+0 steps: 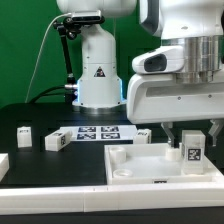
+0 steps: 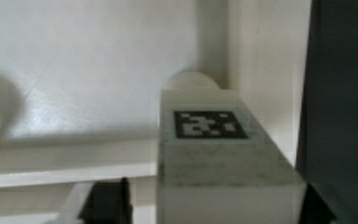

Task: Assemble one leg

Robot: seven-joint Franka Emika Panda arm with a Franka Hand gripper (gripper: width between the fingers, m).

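The gripper (image 1: pixel 191 140) is closing on the leg (image 1: pixel 192 152), which stands upright between the fingers, long axis vertical, over the tray-like square part (image 1: pixel 130 170) near its corner. The wrist view shows the leg (image 2: pixel 220 130) close to the raised rim; only the exterior view shows three spare legs (image 1: pixel 53 141) well apart.
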